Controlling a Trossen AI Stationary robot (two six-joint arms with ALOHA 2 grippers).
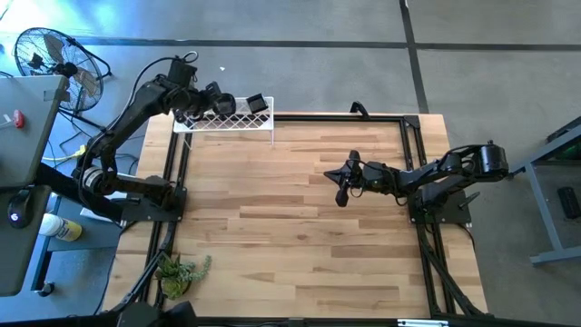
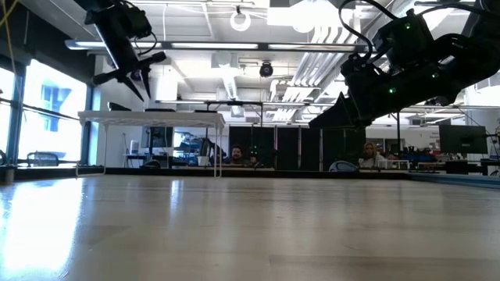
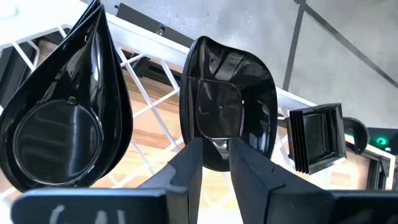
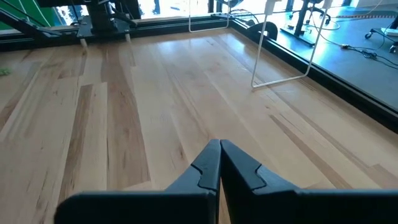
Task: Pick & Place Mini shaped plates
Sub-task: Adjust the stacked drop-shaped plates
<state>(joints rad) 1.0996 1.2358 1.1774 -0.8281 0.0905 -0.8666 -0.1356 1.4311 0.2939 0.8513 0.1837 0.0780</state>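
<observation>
Plates of three shapes lying on rack (image 1: 224, 120) | left tool (image 3: 214, 163) slightly open at middle one | right tool (image 4: 219, 163) closed, empty

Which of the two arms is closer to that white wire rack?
The left. The left gripper is right at the white wire rack, its fingers slightly open at the near edge of a black plate lying there. The right gripper hovers mid-table, well away.

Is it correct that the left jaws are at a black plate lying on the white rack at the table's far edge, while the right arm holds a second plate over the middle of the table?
Not quite. The right gripper holds nothing: the right wrist view shows its jaws shut over bare table. The rest stands: the left wrist view shows the left gripper at a black plate on the white rack.
</observation>
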